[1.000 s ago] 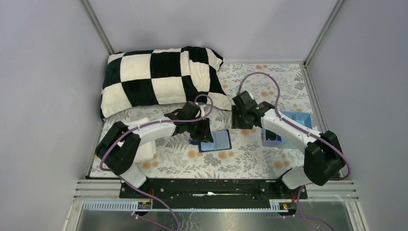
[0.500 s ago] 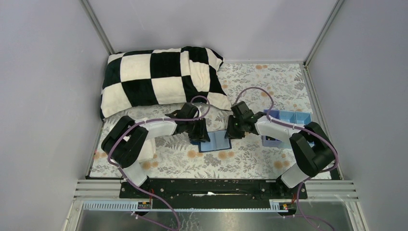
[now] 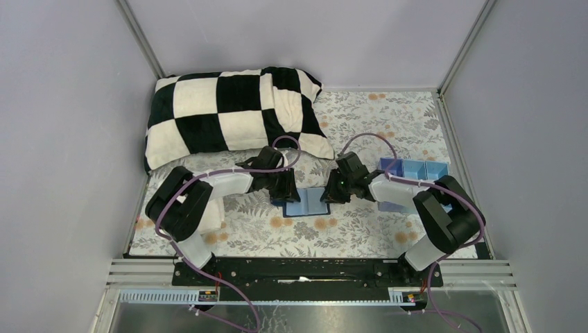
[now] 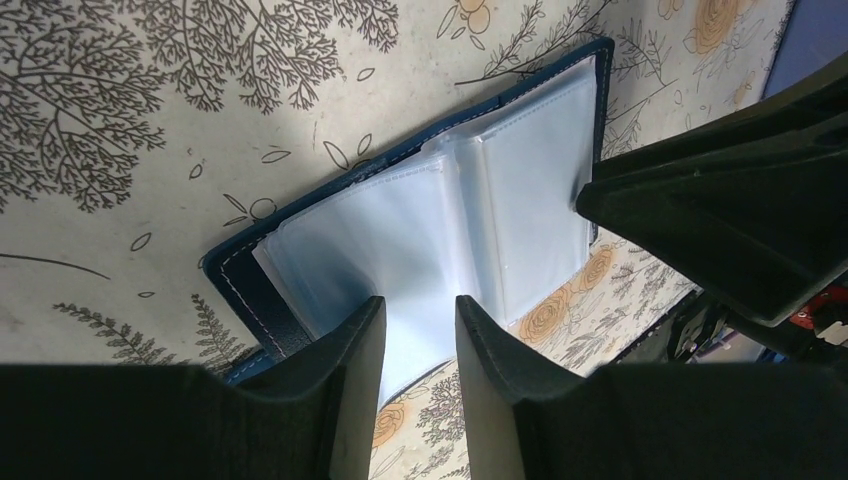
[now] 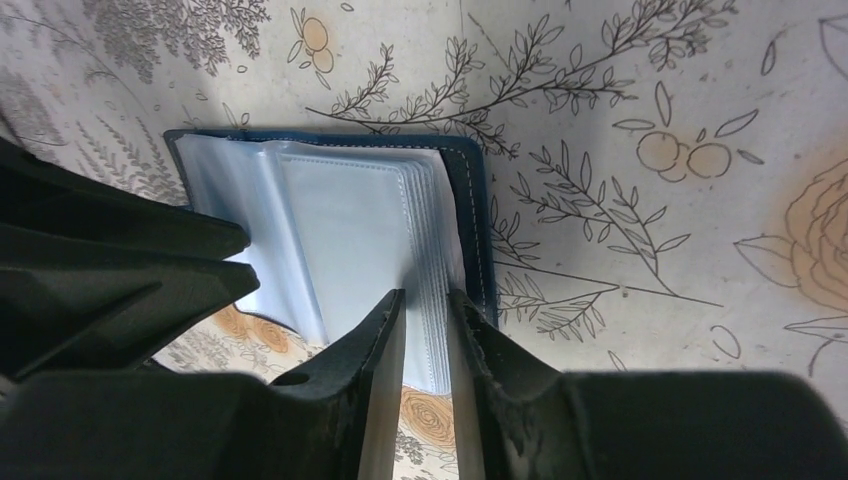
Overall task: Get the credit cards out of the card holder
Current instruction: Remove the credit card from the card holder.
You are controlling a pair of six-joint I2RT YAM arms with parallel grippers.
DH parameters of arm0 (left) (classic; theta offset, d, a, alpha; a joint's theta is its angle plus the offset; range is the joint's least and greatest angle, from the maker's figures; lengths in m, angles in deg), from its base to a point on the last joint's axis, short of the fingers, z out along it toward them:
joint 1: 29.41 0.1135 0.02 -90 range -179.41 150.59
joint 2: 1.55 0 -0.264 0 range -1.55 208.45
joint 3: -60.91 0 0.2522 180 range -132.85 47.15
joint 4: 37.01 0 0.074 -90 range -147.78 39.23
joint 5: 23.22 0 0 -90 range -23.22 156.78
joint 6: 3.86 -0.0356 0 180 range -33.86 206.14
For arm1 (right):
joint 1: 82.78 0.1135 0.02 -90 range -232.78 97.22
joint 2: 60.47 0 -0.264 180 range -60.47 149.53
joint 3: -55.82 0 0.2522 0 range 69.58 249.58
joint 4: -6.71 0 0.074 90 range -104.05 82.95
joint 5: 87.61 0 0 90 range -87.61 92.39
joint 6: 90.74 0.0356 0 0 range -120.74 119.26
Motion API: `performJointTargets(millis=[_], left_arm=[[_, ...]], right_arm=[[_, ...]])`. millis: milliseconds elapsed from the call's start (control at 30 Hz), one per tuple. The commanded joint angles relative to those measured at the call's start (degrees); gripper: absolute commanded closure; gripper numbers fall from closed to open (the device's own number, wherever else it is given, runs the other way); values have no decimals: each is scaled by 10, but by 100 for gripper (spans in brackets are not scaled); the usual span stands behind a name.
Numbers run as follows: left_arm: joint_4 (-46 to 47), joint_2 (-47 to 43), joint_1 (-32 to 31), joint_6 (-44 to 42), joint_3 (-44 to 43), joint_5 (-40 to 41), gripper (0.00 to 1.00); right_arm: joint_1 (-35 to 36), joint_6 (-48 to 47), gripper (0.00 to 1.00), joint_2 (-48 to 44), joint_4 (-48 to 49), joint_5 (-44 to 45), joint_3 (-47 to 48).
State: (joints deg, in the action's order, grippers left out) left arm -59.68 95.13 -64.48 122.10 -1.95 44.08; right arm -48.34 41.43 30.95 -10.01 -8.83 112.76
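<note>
The card holder point(image 3: 305, 203) lies open on the floral cloth, dark navy outside, with pale clear sleeves fanned inside point(image 4: 440, 215) point(image 5: 340, 210). No credit cards can be made out in the sleeves. My left gripper point(image 3: 284, 189) point(image 4: 420, 305) is low over the holder's left half. Its jaws stand apart over a sleeve and hold nothing. My right gripper point(image 3: 333, 192) point(image 5: 425, 297) is at the holder's right half. Its jaws have closed narrowly on the stacked sleeve edges beside the navy cover's edge. Each gripper shows in the other's wrist view.
A black-and-white checkered pillow point(image 3: 229, 114) lies at the back left. A light-blue compartment tray point(image 3: 416, 170) stands to the right, behind my right arm. A white folded cloth point(image 3: 213, 216) lies by the left arm. Grey walls enclose the table.
My right arm has come down and leftward onto the holder's right side, and its jaws have narrowed around the sleeve edges. The left gripper has barely moved.
</note>
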Motion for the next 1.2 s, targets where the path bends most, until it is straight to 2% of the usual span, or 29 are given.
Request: performJointTargets(millis=[0, 433, 567, 900, 1167], left_arm=[[-20, 34, 4, -40, 9, 29, 62], [-20, 36, 5, -43, 10, 38, 62], [-16, 34, 5, -42, 13, 34, 62], [-22, 18, 6, -45, 6, 40, 62], [-46, -29, 27, -40, -3, 29, 61]], right_arm=[[4, 63, 72, -33, 83, -40, -43], [4, 57, 68, -96, 24, 27, -31], [4, 49, 67, -78, 11, 8, -17], [4, 36, 66, -11, 47, -42, -10], [4, 29, 67, -11, 39, -27, -7]])
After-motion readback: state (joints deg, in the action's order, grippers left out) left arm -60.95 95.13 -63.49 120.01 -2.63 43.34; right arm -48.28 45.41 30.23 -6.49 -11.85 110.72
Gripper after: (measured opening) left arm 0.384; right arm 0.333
